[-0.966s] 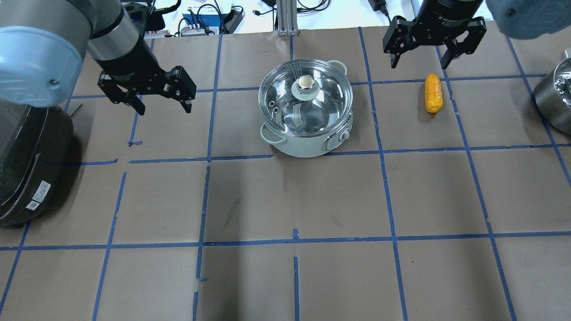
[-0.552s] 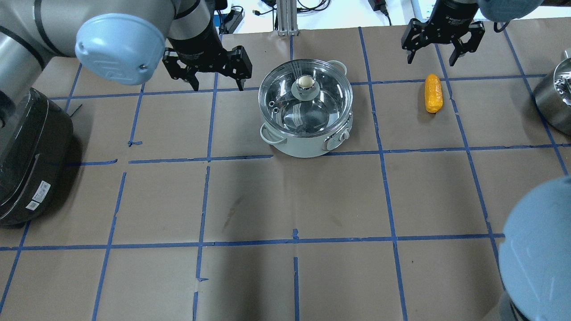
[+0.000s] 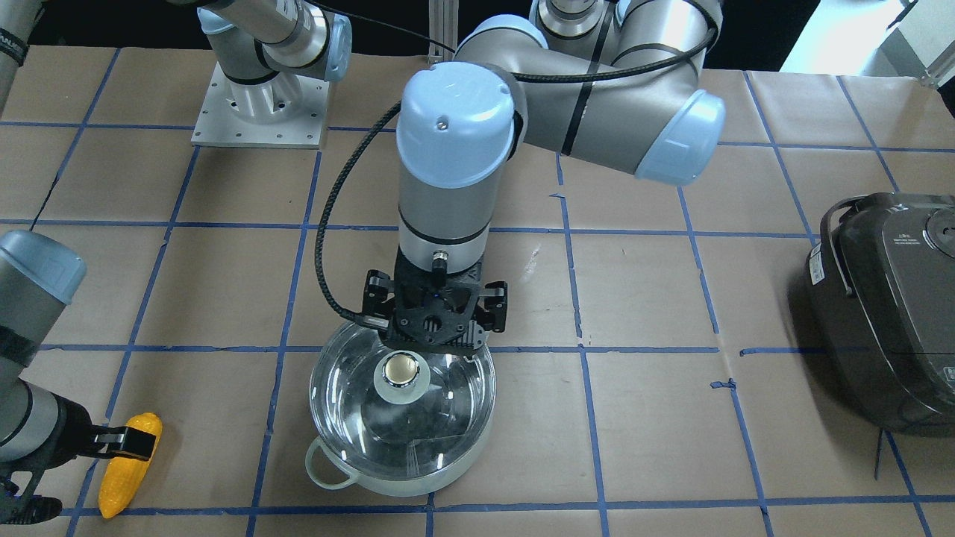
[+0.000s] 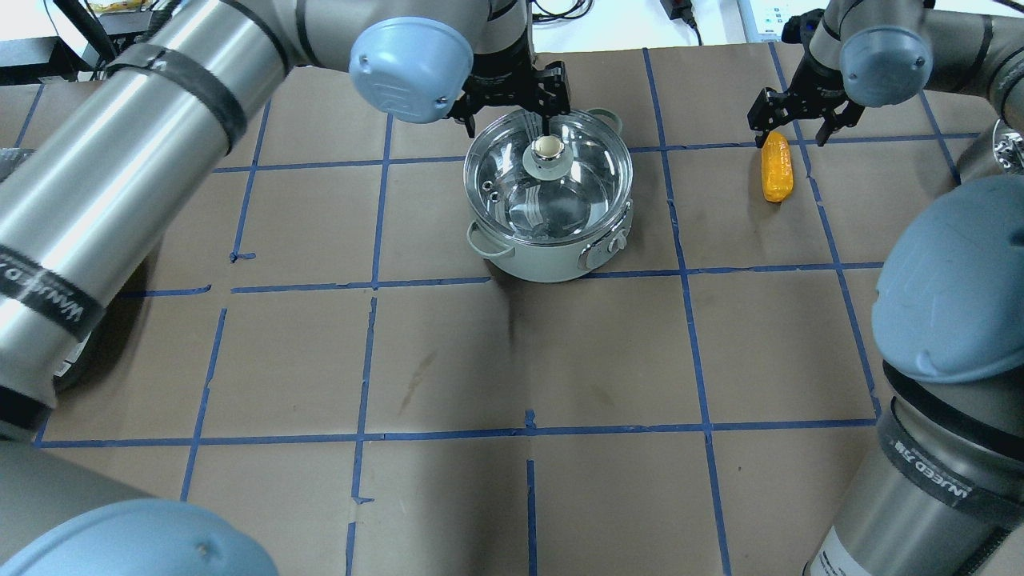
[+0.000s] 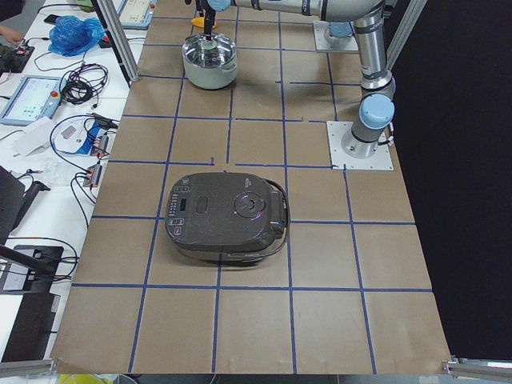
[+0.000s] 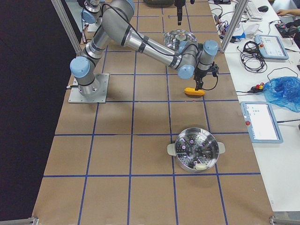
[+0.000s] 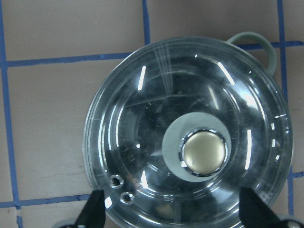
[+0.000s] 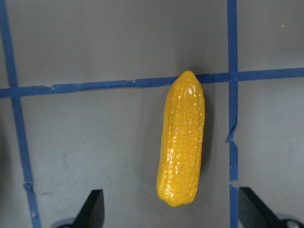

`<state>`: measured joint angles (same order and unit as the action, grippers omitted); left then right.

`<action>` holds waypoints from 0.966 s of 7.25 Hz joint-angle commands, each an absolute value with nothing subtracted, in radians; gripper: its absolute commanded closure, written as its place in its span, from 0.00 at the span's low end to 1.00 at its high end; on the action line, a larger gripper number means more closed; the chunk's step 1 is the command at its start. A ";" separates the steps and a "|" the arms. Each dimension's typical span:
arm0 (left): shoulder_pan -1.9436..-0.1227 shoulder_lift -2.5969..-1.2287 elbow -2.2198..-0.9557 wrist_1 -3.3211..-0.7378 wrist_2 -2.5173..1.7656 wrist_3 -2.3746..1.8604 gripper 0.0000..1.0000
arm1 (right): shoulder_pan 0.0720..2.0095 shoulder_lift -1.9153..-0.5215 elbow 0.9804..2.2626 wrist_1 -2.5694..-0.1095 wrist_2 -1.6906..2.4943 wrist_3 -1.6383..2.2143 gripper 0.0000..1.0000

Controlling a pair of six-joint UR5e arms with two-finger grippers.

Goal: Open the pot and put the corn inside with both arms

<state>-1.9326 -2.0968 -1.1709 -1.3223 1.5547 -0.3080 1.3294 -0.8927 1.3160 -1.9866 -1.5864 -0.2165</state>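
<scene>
The pot (image 4: 552, 248) stands at the table's far middle with its glass lid (image 4: 512, 176) on, knob (image 4: 548, 147) upright. My left gripper (image 4: 508, 124) is open above the lid's far rim, just off the knob. In the left wrist view, the knob (image 7: 204, 152) lies slightly right of and beyond the open gripper (image 7: 173, 211). The corn (image 4: 776, 168) lies on the table right of the pot. My right gripper (image 4: 796, 132) is open just above the corn's far end. In the right wrist view, the corn (image 8: 182, 142) lies between and ahead of the open fingers (image 8: 92, 209).
A dark grey rice cooker (image 3: 888, 313) sits at the robot's left end of the table. A steel steamer pot (image 6: 197, 150) stands at the right end. Blue tape lines grid the brown paper. Cables and devices lie beyond the far edge (image 4: 688, 16).
My left gripper has swung right, from left of the pot to over the lid's far rim. My right gripper has come down close over the corn's far end. Pot and corn have not moved.
</scene>
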 commanded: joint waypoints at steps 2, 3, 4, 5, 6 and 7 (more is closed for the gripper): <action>-1.983 -2.207 -1.144 -1.237 1.552 -0.373 0.00 | 1.325 -0.856 1.383 -2.078 -1.589 -0.239 0.26; -1.983 -2.224 -1.144 -1.203 1.555 -0.377 0.00 | 1.325 -0.854 1.399 -2.097 -1.589 -0.239 0.34; -1.983 -2.214 -1.144 -1.213 1.558 -0.379 0.30 | 1.325 -0.854 1.397 -2.095 -1.588 -0.244 0.61; -1.983 -2.198 -1.147 -1.232 1.559 -0.379 0.81 | 1.325 -0.857 1.393 -2.095 -1.588 -0.245 0.87; -1.983 -2.191 -1.149 -1.235 1.559 -0.379 0.97 | 1.325 -0.880 1.372 -2.080 -1.589 -0.252 0.92; -1.983 -2.171 -1.143 -1.252 1.560 -0.374 0.98 | 1.325 -0.944 1.349 -2.027 -1.586 -0.253 0.92</action>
